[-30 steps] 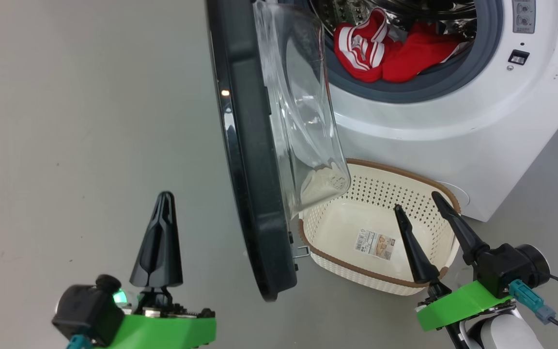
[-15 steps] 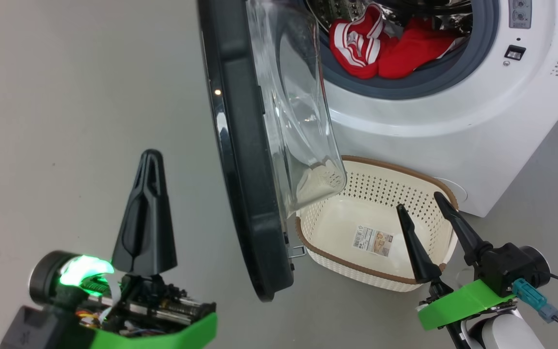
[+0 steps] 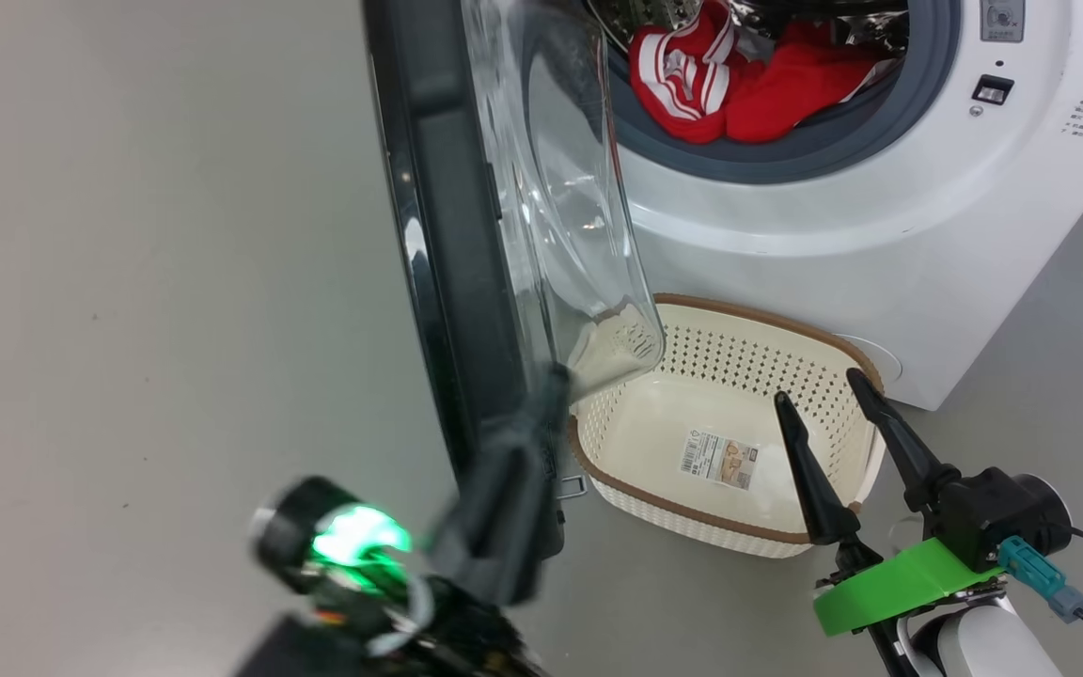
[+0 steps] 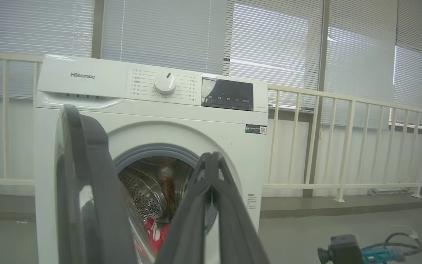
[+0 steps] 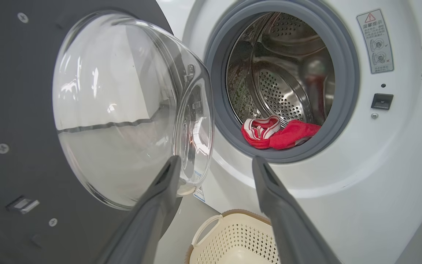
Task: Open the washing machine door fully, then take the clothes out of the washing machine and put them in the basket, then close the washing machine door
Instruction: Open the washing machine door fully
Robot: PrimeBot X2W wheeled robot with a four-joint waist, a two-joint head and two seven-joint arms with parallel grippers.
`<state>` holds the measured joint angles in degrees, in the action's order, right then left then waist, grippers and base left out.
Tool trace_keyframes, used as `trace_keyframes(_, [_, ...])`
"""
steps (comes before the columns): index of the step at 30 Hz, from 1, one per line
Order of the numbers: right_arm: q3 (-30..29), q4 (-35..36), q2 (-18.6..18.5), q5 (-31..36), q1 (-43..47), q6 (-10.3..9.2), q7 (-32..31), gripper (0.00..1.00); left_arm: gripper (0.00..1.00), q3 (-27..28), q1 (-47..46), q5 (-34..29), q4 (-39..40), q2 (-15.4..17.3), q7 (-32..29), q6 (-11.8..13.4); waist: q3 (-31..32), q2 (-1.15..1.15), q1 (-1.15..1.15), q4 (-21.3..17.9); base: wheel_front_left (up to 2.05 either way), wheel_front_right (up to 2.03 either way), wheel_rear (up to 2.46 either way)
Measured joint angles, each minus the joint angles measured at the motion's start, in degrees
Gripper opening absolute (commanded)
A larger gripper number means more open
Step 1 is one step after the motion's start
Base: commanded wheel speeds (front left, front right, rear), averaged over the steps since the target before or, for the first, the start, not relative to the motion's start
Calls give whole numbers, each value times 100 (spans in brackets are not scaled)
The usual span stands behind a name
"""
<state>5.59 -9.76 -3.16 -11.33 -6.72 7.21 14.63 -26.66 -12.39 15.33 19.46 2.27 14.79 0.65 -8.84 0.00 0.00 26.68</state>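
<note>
The washing machine door (image 3: 452, 235) stands partly open, its black rim edge-on to the head view and its glass bowl (image 3: 560, 188) bulging right. Red clothes (image 3: 739, 85) with white stripes lie at the drum's mouth in the washing machine (image 3: 880, 244). My left gripper (image 3: 554, 378) is shut and blurred, its tip over the door's lower rim beside the glass; whether it touches the door I cannot tell. In the left wrist view the left gripper (image 4: 211, 158) points at the drum, right of the door (image 4: 82, 176). My right gripper (image 3: 816, 387) hangs open above the basket (image 3: 758, 324).
The cream basket (image 5: 211, 223) sits on the grey floor against the machine's front, below the door's glass (image 5: 123, 110). The clothes (image 5: 280, 132) rest on the grey gasket (image 5: 350, 91). White railings (image 4: 343, 146) and blinds stand behind the machine (image 4: 152, 95).
My left gripper has swung right and up, from the open floor to the door's lower rim. The head view has shifted a little. The right gripper stays open over the basket.
</note>
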Motion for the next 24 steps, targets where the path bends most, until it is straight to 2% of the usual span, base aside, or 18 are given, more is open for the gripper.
trace_keyframes(3, [-4, 1, 0, 0, -2, 0, 0, 100, 0, -279, -34, -25, -452, 33, -60, -176, 14, 0, 0, -24, 0, 0, 0])
trace_keyframes(11, [11, 34, 1, -1, -1, 0, 0, 100, 0, -523, -80, 33, -1271, 49, -388, -261, 50, 0, 0, -116, 0, 0, 0])
trace_keyframes(18, [11, 98, 0, -1, -1, 0, 0, 100, 0, -438, -172, 221, -1801, 49, -623, 91, 31, 0, 0, -132, 0, 0, 0])
trace_keyframes(24, [32, 91, 0, 35, 0, 0, 0, 100, 0, -322, -225, 241, -1903, 48, -699, 401, 6, 0, 0, -102, 0, 0, 0])
